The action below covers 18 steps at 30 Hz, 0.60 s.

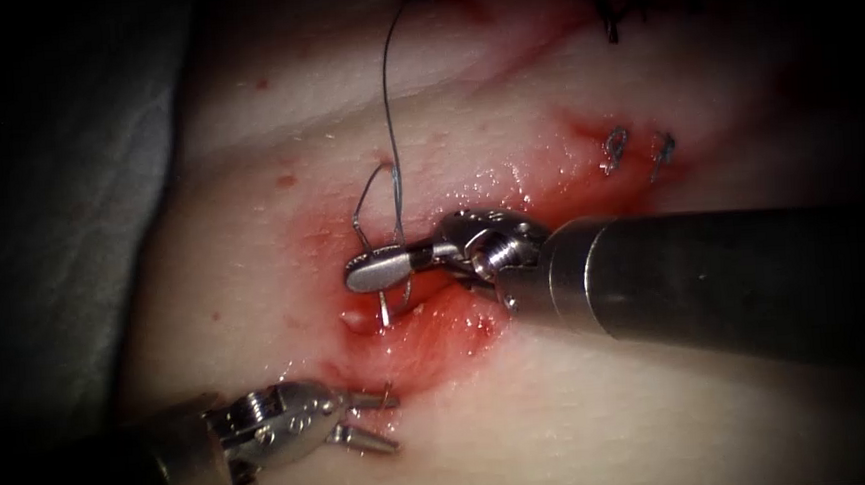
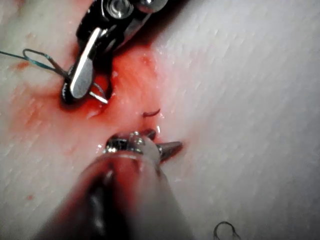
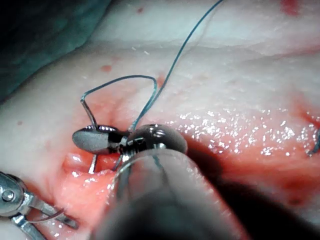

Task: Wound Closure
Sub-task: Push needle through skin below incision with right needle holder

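Steel-grey and thin, the curved needle [image 1: 384, 306] sits clamped near its swaged end in the right tool [image 1: 379, 271], jaws closed on it, its tip poking out of the tissue below the wet red cut [image 1: 428, 338]. Thread [image 1: 389, 105] loops up from the jaws and runs off across the glistening pale tissue [image 1: 663, 409]. Below the cut, the left tool [image 1: 373, 421] holds nothing, its jaws parted.
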Each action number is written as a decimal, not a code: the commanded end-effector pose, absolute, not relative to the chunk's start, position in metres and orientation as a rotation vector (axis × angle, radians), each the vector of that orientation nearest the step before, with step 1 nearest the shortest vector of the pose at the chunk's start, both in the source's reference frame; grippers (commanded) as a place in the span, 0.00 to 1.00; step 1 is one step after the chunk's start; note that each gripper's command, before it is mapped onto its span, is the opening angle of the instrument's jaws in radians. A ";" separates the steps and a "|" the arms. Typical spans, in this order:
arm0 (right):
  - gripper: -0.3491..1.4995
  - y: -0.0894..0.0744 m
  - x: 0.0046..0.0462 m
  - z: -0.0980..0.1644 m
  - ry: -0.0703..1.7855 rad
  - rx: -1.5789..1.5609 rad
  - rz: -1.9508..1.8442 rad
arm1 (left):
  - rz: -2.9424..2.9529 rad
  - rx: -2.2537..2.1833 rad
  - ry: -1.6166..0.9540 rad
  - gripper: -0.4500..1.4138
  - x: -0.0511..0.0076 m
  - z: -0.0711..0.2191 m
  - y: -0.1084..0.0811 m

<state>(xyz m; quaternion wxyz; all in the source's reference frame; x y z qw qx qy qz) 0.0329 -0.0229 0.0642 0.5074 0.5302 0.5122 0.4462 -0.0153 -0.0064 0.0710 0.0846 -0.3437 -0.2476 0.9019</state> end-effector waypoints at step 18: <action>0.63 -0.022 0.0323 0.063 1.340 1.174 1.071 | 2.684 -1.252 -0.509 0.50 -0.0145 0.069 -0.005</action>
